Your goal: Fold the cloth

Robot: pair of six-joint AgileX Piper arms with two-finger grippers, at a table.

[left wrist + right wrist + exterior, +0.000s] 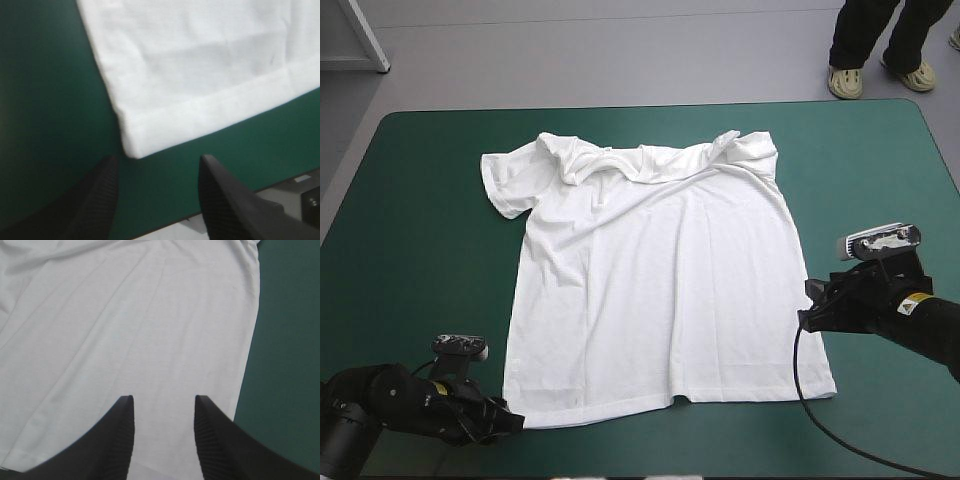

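While the T-shirt (660,280) lies spread flat, left and right jaws stand open, holding nothing.

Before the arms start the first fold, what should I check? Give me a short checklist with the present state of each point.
1. T-shirt body flat on the table: ok.
2. Collar area smooth: not ok, bunched.
3. Left end effector open: ok.
4. Near hem corner between its fingers: not ok, it lies just ahead of them.
5. Right end effector open: ok, over the T-shirt, near its side edge.
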